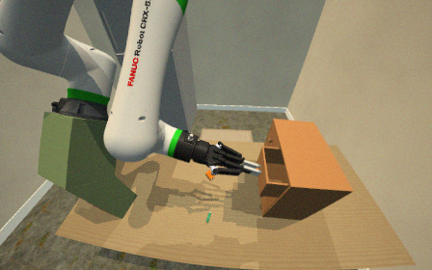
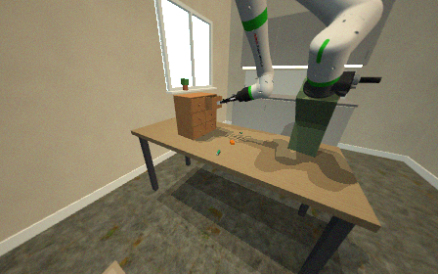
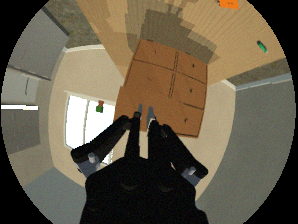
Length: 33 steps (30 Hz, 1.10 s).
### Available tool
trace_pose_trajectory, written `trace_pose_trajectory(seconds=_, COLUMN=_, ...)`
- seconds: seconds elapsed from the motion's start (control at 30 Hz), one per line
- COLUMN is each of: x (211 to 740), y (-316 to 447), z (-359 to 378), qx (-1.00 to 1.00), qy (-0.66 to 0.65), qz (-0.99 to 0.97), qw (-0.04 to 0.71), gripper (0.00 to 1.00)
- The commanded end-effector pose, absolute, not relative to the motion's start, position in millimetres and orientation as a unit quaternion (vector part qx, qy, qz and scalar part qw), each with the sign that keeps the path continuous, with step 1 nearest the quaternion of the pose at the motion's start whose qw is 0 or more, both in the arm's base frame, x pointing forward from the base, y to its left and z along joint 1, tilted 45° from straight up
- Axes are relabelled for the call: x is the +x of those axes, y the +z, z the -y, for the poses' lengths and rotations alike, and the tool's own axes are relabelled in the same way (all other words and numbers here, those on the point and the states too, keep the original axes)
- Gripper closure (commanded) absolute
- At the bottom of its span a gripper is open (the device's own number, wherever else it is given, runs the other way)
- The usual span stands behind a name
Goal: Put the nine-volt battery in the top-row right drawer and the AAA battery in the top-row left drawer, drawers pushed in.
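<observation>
The small wooden chest (image 1: 309,154) (image 2: 191,117) (image 3: 166,83) stands at the far end of the table. Its right drawer of the top row (image 1: 276,166) (image 2: 215,102) is pulled part way out and its inside shows empty. My gripper (image 1: 257,167) (image 2: 221,102) (image 3: 144,110) is level with that drawer's front, its fingers nearly together on the drawer's handle. A small orange block (image 1: 209,175) (image 2: 232,142) (image 3: 228,2), seemingly the nine-volt battery, lies on the table below my wrist. A thin green stick (image 1: 208,217) (image 2: 219,153), seemingly the AAA battery, lies nearer the table's front.
The arm's green pedestal (image 1: 72,154) (image 2: 313,122) stands on the table (image 1: 337,241) behind the gripper. The other drawers are pushed in. A wall rises close behind the chest. A small potted plant (image 2: 185,84) sits on the window sill.
</observation>
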State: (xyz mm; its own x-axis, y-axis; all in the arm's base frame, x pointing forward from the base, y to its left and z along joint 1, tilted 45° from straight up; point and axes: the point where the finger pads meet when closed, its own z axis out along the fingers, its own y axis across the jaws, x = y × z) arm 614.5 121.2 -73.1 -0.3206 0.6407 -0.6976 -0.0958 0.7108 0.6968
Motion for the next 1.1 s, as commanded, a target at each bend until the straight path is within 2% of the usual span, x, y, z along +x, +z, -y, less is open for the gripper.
trace_pose_trajectory(seconds=0.0, x=612.6, y=-73.3, z=-121.0, qx=0.184, qy=0.333, qz=-0.741, qw=0.553, gripper=0.92)
trace_pose_trajectory(seconds=0.9, x=609.2, y=-73.6, z=-120.8, qx=0.184, qy=0.333, qz=-0.741, qw=0.553, gripper=0.92)
trace_pose_trajectory(seconds=1.07, x=609.2, y=-73.6, z=-120.8, qx=0.184, qy=0.333, qz=-0.741, qw=0.553, gripper=0.87)
